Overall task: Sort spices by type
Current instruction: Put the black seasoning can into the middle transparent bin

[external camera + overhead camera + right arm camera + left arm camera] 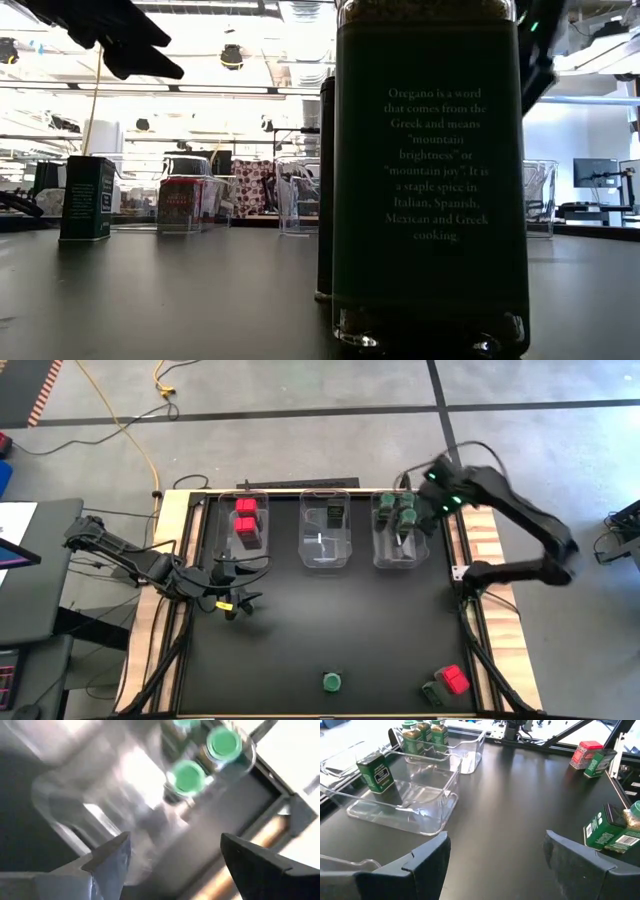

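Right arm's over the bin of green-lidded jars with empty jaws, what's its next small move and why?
Probably lift the right gripper clear of the right bin and swing toward the loose green-lidded jar at the table's near edge, since its jaws stand open and empty.

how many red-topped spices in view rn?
3. Two red-topped spices sit in the left bin; a third lies on the table near the front right corner, beside a dark tin. More may be hidden.

Green-lidded jars (pixel 189 776) blurred — oregano jar (pixel 430 180) cut off at top.
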You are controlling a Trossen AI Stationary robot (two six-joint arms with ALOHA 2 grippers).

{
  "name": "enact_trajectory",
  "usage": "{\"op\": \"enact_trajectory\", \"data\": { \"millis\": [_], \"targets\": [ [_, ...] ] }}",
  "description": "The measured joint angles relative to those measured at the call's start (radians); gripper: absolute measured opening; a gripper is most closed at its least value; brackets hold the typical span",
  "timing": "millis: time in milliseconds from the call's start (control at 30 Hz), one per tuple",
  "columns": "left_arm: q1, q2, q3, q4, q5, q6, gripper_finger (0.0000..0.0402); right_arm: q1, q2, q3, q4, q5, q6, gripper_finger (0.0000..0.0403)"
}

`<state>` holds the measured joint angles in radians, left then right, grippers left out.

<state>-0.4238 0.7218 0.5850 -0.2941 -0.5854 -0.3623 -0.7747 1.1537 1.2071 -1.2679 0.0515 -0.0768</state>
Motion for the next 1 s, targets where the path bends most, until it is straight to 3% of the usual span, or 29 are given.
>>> {"op": "enact_trajectory", "data": {
  "millis": [167,300,467,567,633,833,933,1000],
  "targets": [
    [0.000,0.000,0.000,-0.002,0.000,0.042,0.0304,0.208,-0.267,-0.124,0.198,0.000,0.479,0.0334],
    [0.000,0.000,0.000,-0.002,0.000,0.044,0.0304,0.427,-0.433,-0.312,0.576,0.062,0.750,0.0334],
    [0.000,0.000,0.000,-0.003,0.000,0.045,0.0304,0.707,-0.464,-0.568,1.252,0.265,0.795,0.0333],
    [0.000,0.000,0.000,-0.003,0.000,0.045,0.0304,0.838,-0.364,-0.664,1.649,0.425,0.722,0.0333],
    [0.000,0.000,0.000,-0.002,0.000,0.045,0.0304,0.897,-0.274,-0.674,1.806,0.507,0.646,0.0333],
    [0.000,0.000,0.000,-0.004,0.000,0.045,0.0304,0.969,0.046,-0.510,1.880,0.646,0.460,0.0333],
    [0.000,0.000,0.000,-0.006,0.000,0.045,0.0304,0.979,0.188,-0.346,1.745,0.667,0.379,0.0333],
    [0.000,0.000,0.000,-0.006,0.000,0.045,0.0304,0.980,0.266,-0.221,1.551,0.675,0.371,0.0333]
  ]
}}
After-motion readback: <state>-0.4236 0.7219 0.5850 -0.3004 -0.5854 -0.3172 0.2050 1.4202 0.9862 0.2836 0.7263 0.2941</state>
